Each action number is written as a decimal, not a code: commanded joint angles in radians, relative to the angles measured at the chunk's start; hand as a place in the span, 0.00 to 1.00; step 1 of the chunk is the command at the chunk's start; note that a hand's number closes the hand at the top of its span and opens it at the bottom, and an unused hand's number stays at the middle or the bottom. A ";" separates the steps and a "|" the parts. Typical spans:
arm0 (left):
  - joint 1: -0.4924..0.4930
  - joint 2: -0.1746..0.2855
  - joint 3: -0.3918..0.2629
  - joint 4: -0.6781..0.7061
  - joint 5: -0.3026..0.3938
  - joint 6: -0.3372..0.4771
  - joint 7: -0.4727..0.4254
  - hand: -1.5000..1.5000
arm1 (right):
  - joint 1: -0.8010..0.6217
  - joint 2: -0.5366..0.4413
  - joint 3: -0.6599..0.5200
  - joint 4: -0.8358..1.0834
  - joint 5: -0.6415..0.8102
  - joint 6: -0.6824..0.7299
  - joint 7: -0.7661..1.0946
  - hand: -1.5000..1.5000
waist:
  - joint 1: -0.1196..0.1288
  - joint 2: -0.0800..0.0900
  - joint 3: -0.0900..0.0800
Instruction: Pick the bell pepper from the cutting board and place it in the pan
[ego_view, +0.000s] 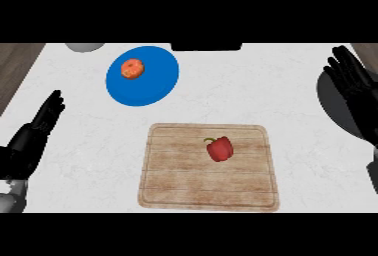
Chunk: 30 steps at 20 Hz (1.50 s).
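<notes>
In the head view, the left hand (37, 131) is resting at the left edge, fingers straight and together. The right hand (353, 75) is showing open, fingers spread, overlapping the dark pan (336, 114). The bell pepper (219, 149) is lying on the cutting board (177, 185), apart from both hands. A blue plate (155, 87) is sitting beyond the board.

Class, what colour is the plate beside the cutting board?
Blue, seen in the head view: the plate holds an orange item.

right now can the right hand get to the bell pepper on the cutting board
Probably yes. The right hand is open at the view's upper right, and the bell pepper lies alone on the cutting board, with nothing standing between them.
</notes>
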 joint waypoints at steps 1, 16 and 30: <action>-0.019 -0.018 -0.017 -0.048 -0.029 -0.004 0.052 0.50 | -0.081 0.037 0.030 0.059 0.040 -0.003 0.033 0.00 | 0.005 0.005 -0.024; -0.108 -0.133 -0.107 -0.094 -0.044 -0.015 0.265 0.50 | -0.104 0.244 0.409 0.423 0.736 -0.385 0.000 0.00 | 0.004 0.006 -0.023; -0.089 -0.156 -0.119 -0.096 -0.052 -0.035 0.238 0.50 | -0.396 0.214 0.612 0.314 0.782 0.385 0.714 0.00 | 0.008 0.002 -0.027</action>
